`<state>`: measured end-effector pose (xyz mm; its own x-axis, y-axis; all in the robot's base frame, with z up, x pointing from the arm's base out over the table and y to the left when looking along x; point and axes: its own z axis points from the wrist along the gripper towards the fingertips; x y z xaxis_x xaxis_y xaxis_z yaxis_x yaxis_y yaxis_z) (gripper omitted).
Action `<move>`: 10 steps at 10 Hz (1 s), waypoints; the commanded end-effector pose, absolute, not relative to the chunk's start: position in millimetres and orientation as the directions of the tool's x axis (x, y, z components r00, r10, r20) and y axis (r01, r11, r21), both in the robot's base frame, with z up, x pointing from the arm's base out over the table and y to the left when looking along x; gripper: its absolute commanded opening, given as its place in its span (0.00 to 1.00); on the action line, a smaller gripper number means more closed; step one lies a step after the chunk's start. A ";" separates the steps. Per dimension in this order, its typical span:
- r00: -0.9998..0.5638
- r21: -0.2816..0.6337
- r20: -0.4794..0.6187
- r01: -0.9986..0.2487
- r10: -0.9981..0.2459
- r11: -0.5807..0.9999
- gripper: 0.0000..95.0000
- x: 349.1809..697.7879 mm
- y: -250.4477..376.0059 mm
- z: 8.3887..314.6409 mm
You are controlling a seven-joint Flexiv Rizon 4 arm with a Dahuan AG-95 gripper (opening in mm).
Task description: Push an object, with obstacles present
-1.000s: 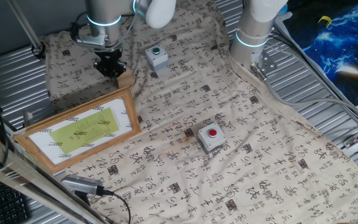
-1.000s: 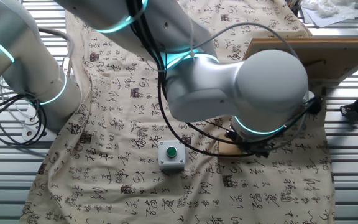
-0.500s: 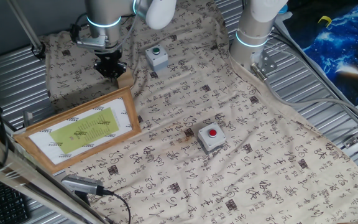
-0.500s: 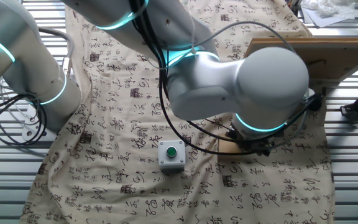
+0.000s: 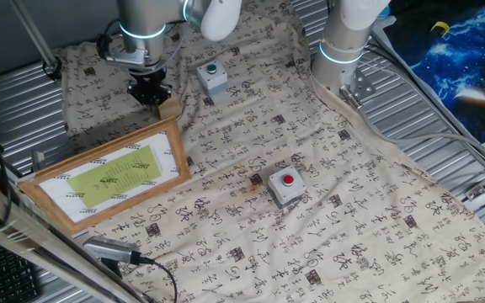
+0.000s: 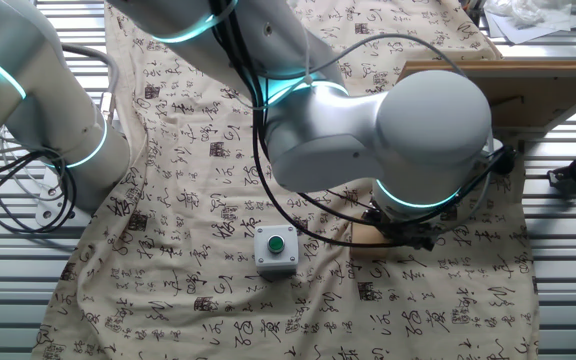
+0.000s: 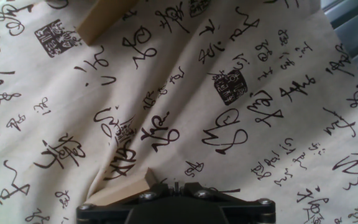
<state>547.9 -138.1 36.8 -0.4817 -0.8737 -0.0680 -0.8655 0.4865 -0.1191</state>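
Note:
The light-tan wooden block [image 5: 171, 108] lies on the patterned cloth just off the far corner of the wood-framed yellow-green picture [image 5: 108, 173]. My gripper [image 5: 153, 98] is shut and stands low beside the block, on its left, touching or nearly touching it. In the hand view the shut gripper [image 7: 176, 185] is at the bottom edge with a corner of the block [image 7: 131, 186] just left of it. In the other fixed view the arm hides most of the block [image 6: 365, 238]. The green-button box [image 5: 212, 77] sits to the right. The red-button box [image 5: 286, 186] is nearer the front.
A wrinkled cloth [image 5: 352, 210] with printed characters covers the ribbed metal table. A second arm's base [image 5: 343, 50] stands at the back right. A wooden edge [image 7: 104, 18] shows at the top left of the hand view. A cable and plug [image 5: 116, 251] lie near the front left.
The arm has shifted very slightly. The block, the button boxes and the picture have not visibly moved.

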 end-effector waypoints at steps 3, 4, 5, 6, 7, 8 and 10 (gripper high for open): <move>-0.348 -0.121 0.007 -0.931 -0.937 0.345 0.00 547.7 -138.5 37.2; -0.318 -0.104 -0.006 -0.943 -0.948 0.317 0.00 547.7 -138.5 37.2; -0.295 -0.085 -0.011 -0.952 -0.956 0.294 0.00 547.7 -138.5 37.2; -0.284 -0.074 -0.009 -0.956 -0.959 0.284 0.00 547.7 -138.5 37.2; -0.284 -0.070 -0.009 -0.956 -0.959 0.284 0.00 547.7 -138.5 37.2; -0.288 -0.070 -0.011 -0.955 -0.958 0.288 0.00 547.7 -138.5 37.2; -0.291 -0.068 -0.015 -0.954 -0.957 0.291 0.00 547.7 -138.5 37.2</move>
<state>548.0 -138.4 37.0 -0.2894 -0.9570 -0.0209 -0.9550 0.2902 -0.0615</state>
